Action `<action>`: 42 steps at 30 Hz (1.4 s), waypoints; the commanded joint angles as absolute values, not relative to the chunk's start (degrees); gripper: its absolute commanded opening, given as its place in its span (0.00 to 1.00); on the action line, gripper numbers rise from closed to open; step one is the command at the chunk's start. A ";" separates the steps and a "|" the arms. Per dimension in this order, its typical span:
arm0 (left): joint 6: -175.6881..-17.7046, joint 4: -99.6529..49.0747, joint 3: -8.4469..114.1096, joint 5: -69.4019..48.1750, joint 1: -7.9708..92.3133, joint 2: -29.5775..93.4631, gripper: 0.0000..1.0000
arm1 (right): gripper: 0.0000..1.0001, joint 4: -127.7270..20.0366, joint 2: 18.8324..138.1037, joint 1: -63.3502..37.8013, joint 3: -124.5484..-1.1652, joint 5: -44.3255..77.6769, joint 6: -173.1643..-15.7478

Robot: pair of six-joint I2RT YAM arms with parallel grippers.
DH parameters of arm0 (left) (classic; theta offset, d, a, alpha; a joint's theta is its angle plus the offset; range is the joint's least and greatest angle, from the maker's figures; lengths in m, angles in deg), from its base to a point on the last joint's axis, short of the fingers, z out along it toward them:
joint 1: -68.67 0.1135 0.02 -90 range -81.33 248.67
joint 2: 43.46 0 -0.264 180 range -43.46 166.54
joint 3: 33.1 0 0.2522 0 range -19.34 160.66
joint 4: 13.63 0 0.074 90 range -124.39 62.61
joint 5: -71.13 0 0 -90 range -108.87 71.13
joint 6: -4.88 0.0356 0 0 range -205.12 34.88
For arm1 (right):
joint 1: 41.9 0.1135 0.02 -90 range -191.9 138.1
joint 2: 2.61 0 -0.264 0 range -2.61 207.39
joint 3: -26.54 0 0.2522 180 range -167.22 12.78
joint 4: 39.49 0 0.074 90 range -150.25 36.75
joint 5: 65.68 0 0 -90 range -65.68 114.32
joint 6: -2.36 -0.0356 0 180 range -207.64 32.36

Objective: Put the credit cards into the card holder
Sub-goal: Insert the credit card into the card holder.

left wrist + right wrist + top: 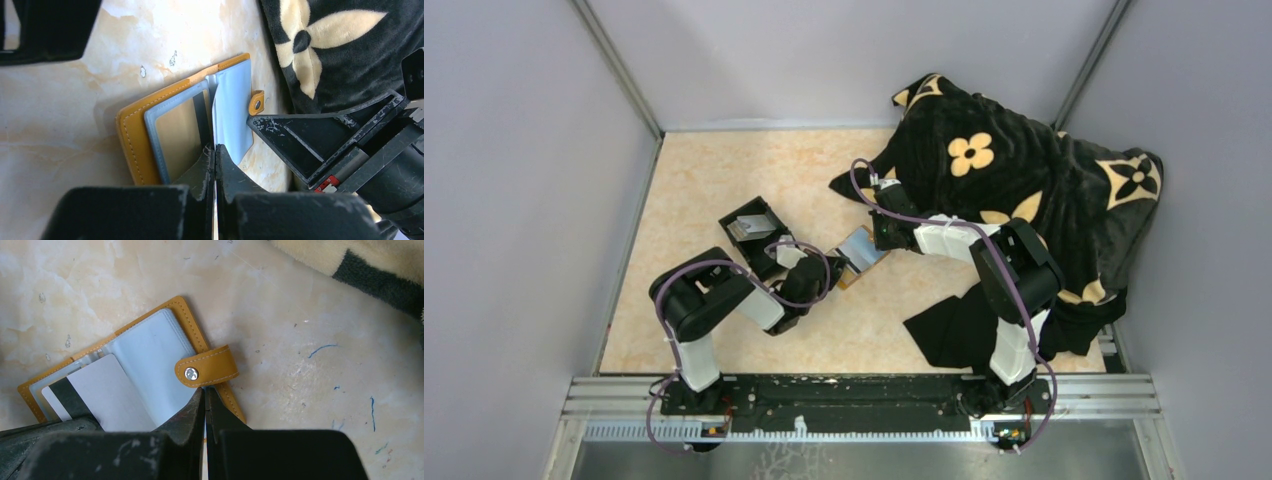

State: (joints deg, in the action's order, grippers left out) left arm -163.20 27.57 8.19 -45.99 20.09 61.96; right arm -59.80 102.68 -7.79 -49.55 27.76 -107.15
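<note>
The orange-tan card holder (861, 258) lies open on the table, its pale plastic pockets (150, 360) and snap strap (207, 367) showing. My left gripper (215, 150) is shut on a silver credit card (107, 390) with a black stripe. The card's far end lies in among the holder's pockets. My right gripper (205, 392) is shut, with its tips on the holder's (135, 135) edge just below the strap. It shows in the left wrist view as a black wedge (310, 145). More pale cards (749, 228) sit in a black box.
The open black box (764, 250) stands left of the holder, close behind my left gripper (824, 268). A black blanket with cream flowers (1024, 190) covers the right side of the table, under my right arm. Grey walls close in both sides.
</note>
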 commanded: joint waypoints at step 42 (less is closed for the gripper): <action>-164.72 29.91 12.03 -46.91 18.01 67.08 0.00 | 0.01 -63.70 104.97 -7.28 -49.71 28.21 -107.11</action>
State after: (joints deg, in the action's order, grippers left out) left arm -168.62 32.46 9.87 -48.46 19.53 66.49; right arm -59.77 102.79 -7.79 -49.57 27.80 -107.19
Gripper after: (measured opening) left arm 0.006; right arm 0.009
